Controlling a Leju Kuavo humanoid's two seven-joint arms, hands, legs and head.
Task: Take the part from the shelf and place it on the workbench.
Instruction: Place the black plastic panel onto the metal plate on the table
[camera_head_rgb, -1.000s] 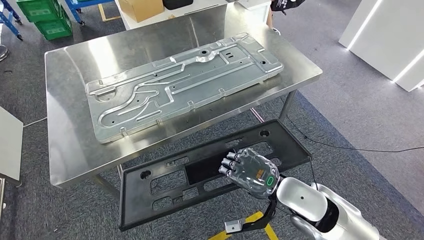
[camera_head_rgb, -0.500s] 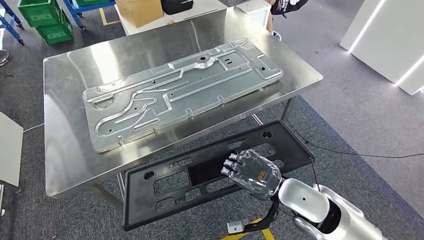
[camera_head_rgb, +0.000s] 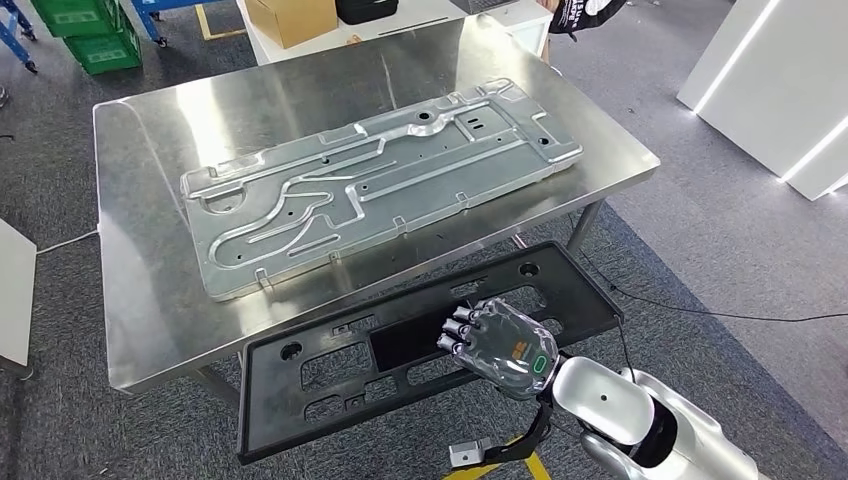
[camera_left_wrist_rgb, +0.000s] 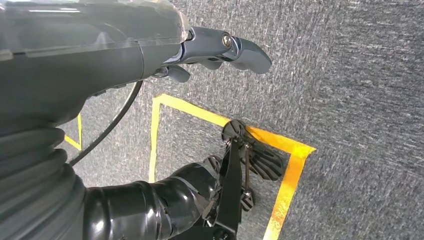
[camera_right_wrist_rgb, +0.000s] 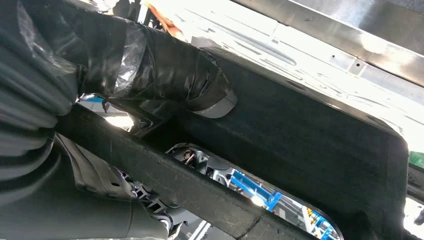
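Below the workbench (camera_head_rgb: 130, 300) edge, the right robot hand (camera_head_rgb: 500, 345) grips the black part (camera_head_rgb: 400, 350).

This was a workshop or factory floor: a steel workbench (camera_head_rgb: 130, 300) stood on grey carpet, with green crates (camera_head_rgb: 85, 35), a cardboard box (camera_head_rgb: 290, 20) and yellow floor tape (camera_left_wrist_rgb: 287, 175).

Right hand (camera_head_rgb: 500, 345): dark fingers, clear glossy cover over the back bearing an orange marking and a green-ringed oval, on a rounded silver arm with black joint gaps. Left hand (camera_left_wrist_rgb: 150, 55): dark grey shell, grey ribbed cover, thin black cable.
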